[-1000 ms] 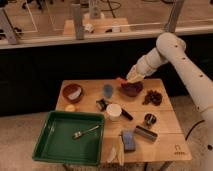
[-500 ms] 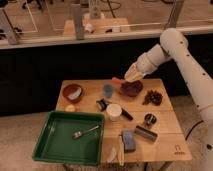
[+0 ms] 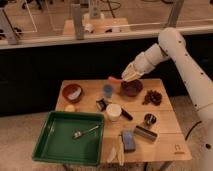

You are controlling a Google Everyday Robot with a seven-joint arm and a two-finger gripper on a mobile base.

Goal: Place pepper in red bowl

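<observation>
My gripper [image 3: 123, 77] hangs over the back of the wooden table [image 3: 165, 137], well above the left rim of a dark maroon bowl [image 3: 132, 88]. It is shut on the pepper [image 3: 114, 79], a small orange-red piece that sticks out to the left of the fingers, above the table. The red bowl [image 3: 72, 92], brick-red with a whitish patch inside, sits at the table's back left corner, well to the left of the gripper.
A blue cup [image 3: 107, 90] stands between the gripper and the red bowl. Dark purple-brown lumps [image 3: 152, 96] lie at the right. A white cup [image 3: 114, 111], metal can [image 3: 149, 119], blue sponge [image 3: 128, 140] and a green tray [image 3: 47, 147] holding a utensil [image 3: 85, 132] are nearer the front.
The gripper with the pepper has moved a little to the left, from over the maroon bowl toward its left rim. Nothing else has moved.
</observation>
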